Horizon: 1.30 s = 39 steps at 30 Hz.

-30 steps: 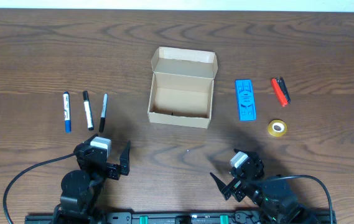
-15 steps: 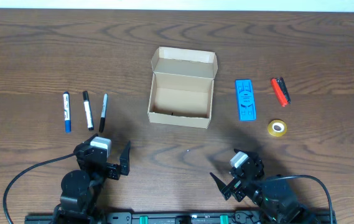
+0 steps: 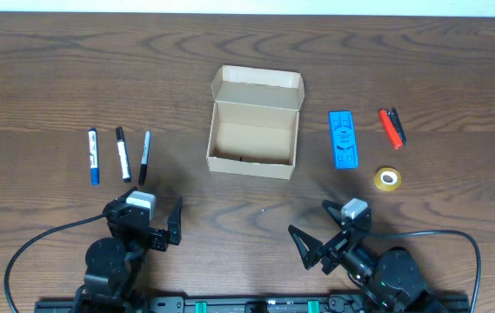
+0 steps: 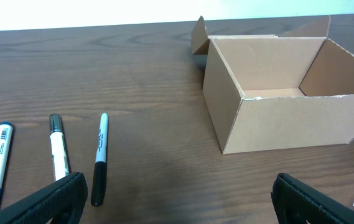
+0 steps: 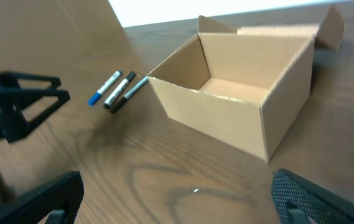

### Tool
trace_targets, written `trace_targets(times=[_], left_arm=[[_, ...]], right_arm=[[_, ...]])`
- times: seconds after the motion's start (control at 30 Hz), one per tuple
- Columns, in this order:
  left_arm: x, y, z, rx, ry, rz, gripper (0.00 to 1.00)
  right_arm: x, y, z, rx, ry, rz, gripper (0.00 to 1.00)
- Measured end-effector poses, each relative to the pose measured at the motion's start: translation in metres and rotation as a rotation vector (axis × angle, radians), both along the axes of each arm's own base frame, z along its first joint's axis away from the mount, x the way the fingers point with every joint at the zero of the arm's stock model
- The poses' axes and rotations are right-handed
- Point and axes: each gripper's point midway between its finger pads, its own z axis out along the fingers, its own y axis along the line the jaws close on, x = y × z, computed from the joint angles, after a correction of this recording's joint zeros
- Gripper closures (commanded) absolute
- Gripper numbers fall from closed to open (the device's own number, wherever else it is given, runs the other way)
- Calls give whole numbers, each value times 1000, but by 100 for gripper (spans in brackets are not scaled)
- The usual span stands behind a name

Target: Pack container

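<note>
The container [image 3: 254, 132] is a tan cardboard box at the table's middle, its flap lid open toward the back; it looks empty. It shows in the left wrist view [image 4: 282, 93] and in the right wrist view [image 5: 239, 93]. Three markers lie left of it: a blue one [image 3: 93, 156], a white-and-black one [image 3: 123, 154], a black one [image 3: 144, 156]. My left gripper [image 3: 156, 228] is open and empty near the front edge. My right gripper [image 3: 317, 242] is open and empty at the front right, turned toward the box.
Right of the box lie a blue flat card [image 3: 343, 139], a red and black tool [image 3: 391, 127] and a yellow tape roll [image 3: 388, 179]. Black cables trail from both arms along the front edge.
My right arm has risen slightly, turning its gripper toward the box and markers. The left arm and all objects have not moved.
</note>
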Motion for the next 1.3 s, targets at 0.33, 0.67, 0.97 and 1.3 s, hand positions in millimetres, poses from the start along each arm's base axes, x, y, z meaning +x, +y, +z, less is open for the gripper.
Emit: trace_targets(times=[0.33,0.67,0.97,1.3], left_arm=[[0,0,0,0,0,0,5],[0,0,0,0,0,0,5],[0,0,0,0,0,0,5],[0,0,0,0,-1,0,5]], right_arm=[[5,1,22,172,34,-41,1],[19,-4,1,96,148,-105,1],[57,-15,32,-50,216,-195,1],[111,-14,37,-206,372,-247,1]])
